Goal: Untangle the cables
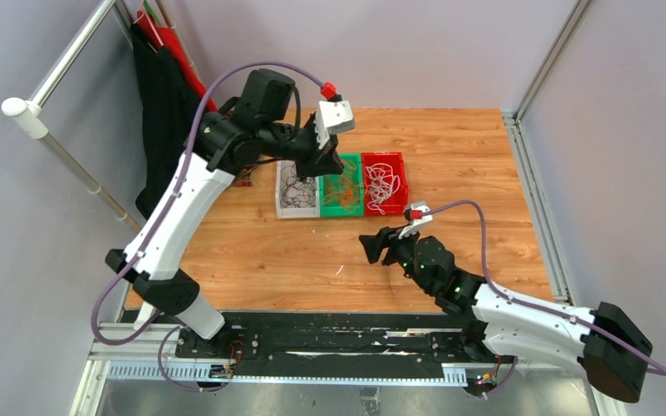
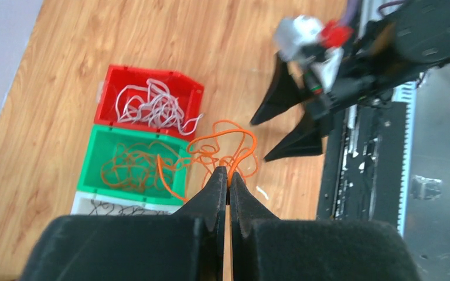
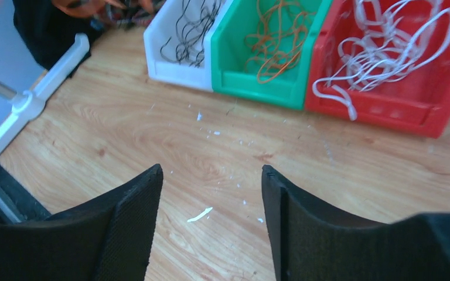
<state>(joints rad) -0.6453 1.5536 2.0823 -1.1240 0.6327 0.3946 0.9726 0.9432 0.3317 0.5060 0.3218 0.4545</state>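
Three open bins are set side by side on the wooden table [image 1: 451, 156], touching one another, towards its far side. The white bin [image 3: 176, 73] on the left is loaded with thin black cables [image 3: 190, 35]. The green bin [image 3: 255, 88] in the middle is filled with curly orange cables [image 3: 275, 41]. The red bin [image 3: 387, 111] on the right is filled with looping white cables [image 3: 387, 47], one loop of which is draped over its near wall.

The left gripper [image 2: 228, 175] is held above the bins with its jaws pressed together on a single orange cable [image 2: 206, 153], which hangs below in loose loops beside the green bin. Whether this strand reaches into that bin cannot be made out.

The right gripper [image 3: 211, 170] is held over bare wood near the bins, its jaws spread wide with nothing between them. A few small white scraps [image 3: 200, 215] are scattered on the wood under it.

In the top view the left fingertips are visible over the green bin, and part of the white bin is covered by that arm. In the left wrist view the white bin is largely cut off by the gripper body. In the right wrist view the far ends of all three bins are cropped, and a dark, blurred mass at the far left cannot be identified.
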